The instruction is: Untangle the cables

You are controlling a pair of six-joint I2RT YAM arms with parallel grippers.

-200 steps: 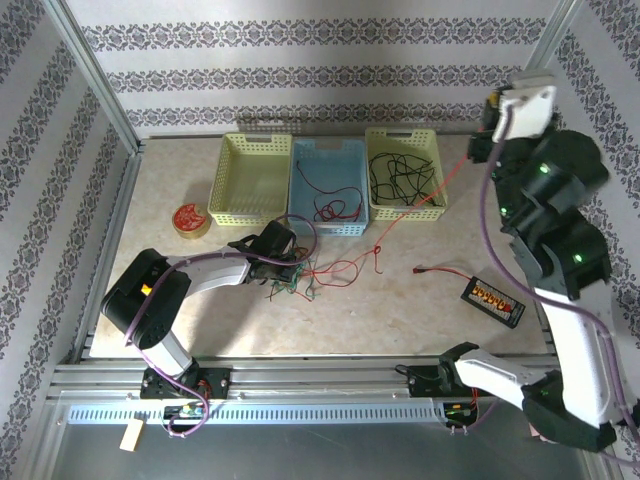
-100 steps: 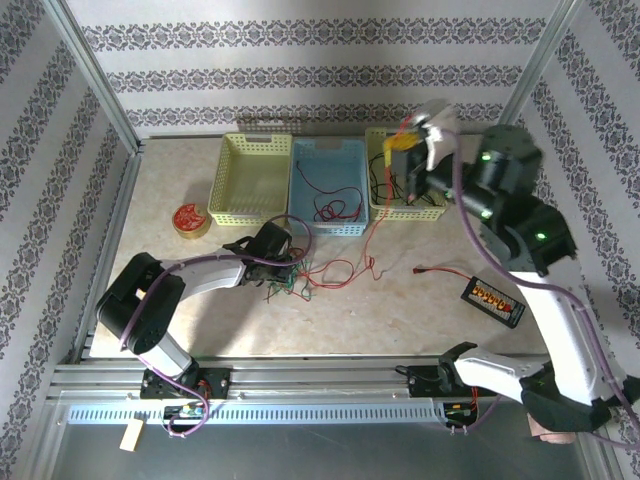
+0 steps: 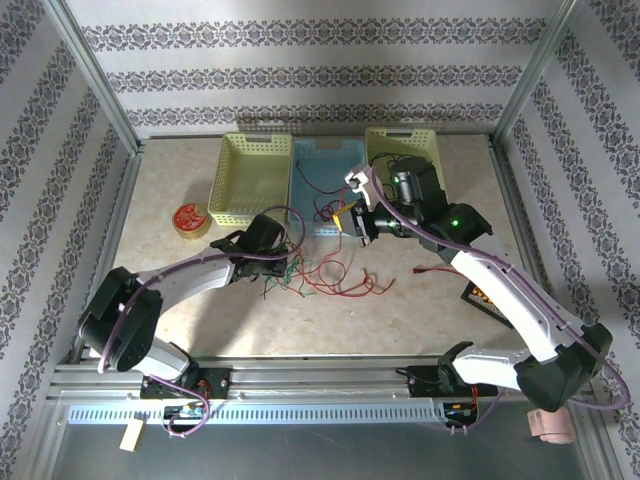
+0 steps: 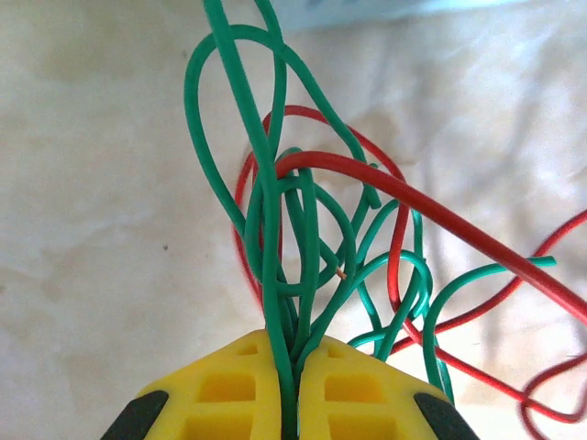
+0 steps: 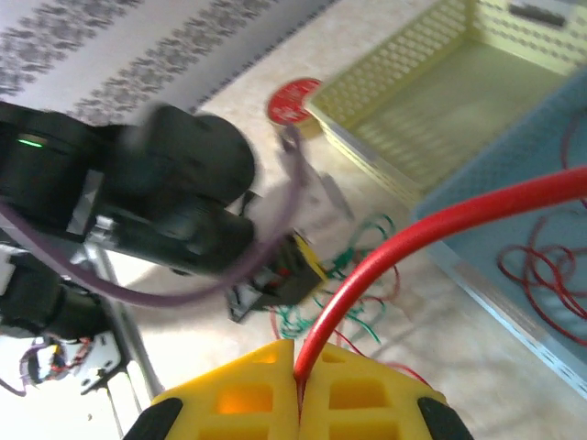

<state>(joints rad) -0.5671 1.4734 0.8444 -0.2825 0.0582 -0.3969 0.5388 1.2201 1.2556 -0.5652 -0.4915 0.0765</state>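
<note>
A tangle of green cables (image 3: 290,282) and red cables (image 3: 345,280) lies at the table's middle. My left gripper (image 3: 284,260) sits at the tangle's left edge. In the left wrist view its yellow fingers (image 4: 229,390) are shut on several green cable strands (image 4: 266,183), and a red cable (image 4: 413,197) loops through them. My right gripper (image 3: 350,222) hovers by the blue basket's front edge, right of the left gripper. In the right wrist view the right gripper (image 5: 298,371) is shut on a single red cable (image 5: 413,234) that arcs up to the right.
Three baskets stand in a row at the back: yellow (image 3: 250,180), blue (image 3: 325,160) holding red cable loops (image 3: 328,208), and pale green (image 3: 400,145) partly behind the right arm. A red disc (image 3: 188,218) lies at the left, a black device (image 3: 478,295) at the right.
The right arm has swung down from high at the back right to the table's middle, still holding the red cable, which now lies slack. The left gripper has shifted slightly with the green tangle.
</note>
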